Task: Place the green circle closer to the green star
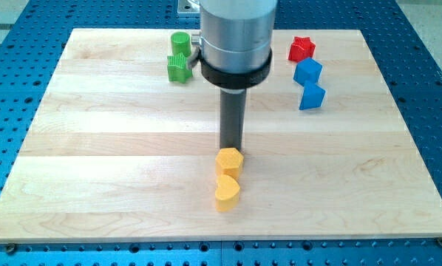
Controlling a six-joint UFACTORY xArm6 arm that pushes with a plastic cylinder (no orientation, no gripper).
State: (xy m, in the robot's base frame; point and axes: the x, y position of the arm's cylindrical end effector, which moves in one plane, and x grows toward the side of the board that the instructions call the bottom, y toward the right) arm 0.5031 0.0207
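No text, label or number can be read anywhere

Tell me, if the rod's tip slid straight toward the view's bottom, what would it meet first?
Probably the yellow hexagon block: my tip sits just above it in the view, apparently touching. The yellow heart lies nearer the camera.

A wooden board [95, 162] carries green [179, 43], red [301, 49], blue [307, 71] and yellow blocks [228, 161].

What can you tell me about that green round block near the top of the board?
The green circle is a short, upright cylinder with a flat top, plain bright green, looking like painted wood or plastic. It stands on the wooden board near the view's top edge, directly above the green star, seemingly touching it. My tip is far off, by the yellow blocks.
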